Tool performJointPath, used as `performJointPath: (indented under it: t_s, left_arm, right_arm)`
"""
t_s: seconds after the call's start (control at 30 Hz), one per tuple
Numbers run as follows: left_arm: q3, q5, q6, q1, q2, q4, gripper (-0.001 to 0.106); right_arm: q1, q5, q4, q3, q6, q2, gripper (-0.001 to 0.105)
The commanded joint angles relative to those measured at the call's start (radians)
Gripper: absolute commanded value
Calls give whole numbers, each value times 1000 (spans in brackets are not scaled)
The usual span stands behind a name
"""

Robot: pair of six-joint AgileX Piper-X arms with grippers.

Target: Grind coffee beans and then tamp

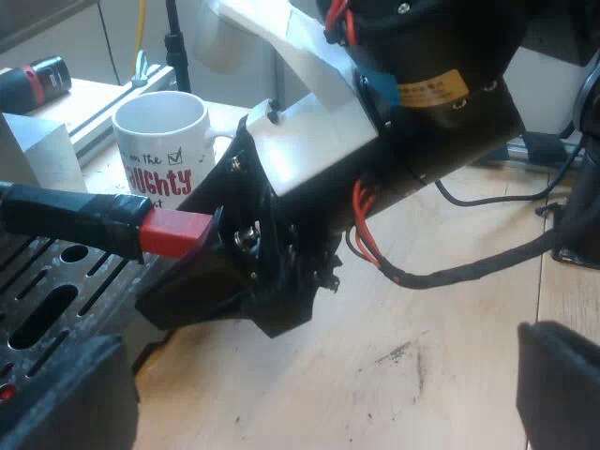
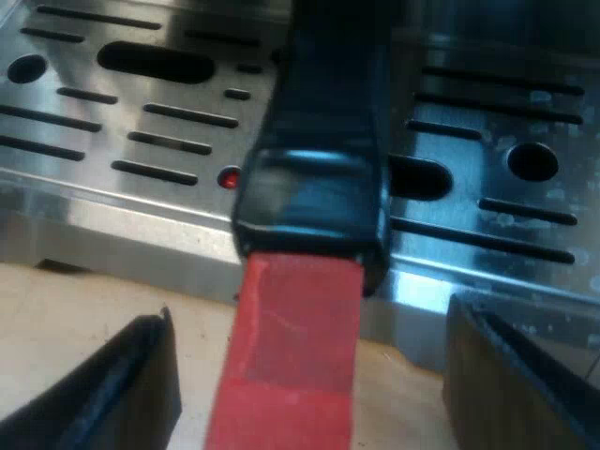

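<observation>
Red plastic caps the tip of the holder's dark handle (image 2: pixel 314 159). This red end (image 2: pixel 291 347) lies midway between the two black fingers of the right gripper (image 2: pixel 309 314). The fingers stand spread wide on either side of it, with a clear gap to each and neither touching. The handle runs above the slotted steel drip tray (image 2: pixel 112 122) of the espresso machine, and its red end projects past the tray's front lip over the wooden table (image 1: pixel 450 328). From the left wrist view, the right gripper's body sits at the red end, close to a white printed mug (image 1: pixel 159 141) standing upright near the tray. The left gripper (image 1: pixel 319 342) hovers over the table close by, fingers wide apart and holding nothing.
</observation>
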Motion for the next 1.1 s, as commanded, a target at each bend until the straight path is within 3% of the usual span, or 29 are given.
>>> performJointPath:
  t_s: [0.03,0.2,0.53,0.67,0.7,0.77,0.83,1.1]
  left_arm:
    - [-9,7,-1,-5,-5,-11,83]
    - [-9,7,-1,-5,-5,-11,83]
    - [-9,7,-1,-5,-5,-11,83]
    - [-7,7,-1,-5,-5,-11,83]
    - [-5,7,-1,-5,-5,-11,83]
    - [-5,7,-1,-5,-5,-9,83]
    - [-3,7,-1,-5,-5,-9,83]
    - [-3,7,-1,-5,-5,-9,83]
  right_arm:
    - [-4,3,-16,-2,-20,4,62]
    - [-4,3,-56,-2,-61,5,62]
    - [-4,3,-56,-2,-61,5,58]
    - [-4,3,-56,-2,-61,5,30]
    - [-4,3,-56,-2,-61,5,27]
    - [-4,3,-56,-2,-61,5,10]
    - [-4,3,-56,-2,-61,5,1]
    - [15,3,-56,-2,-61,-2,0]
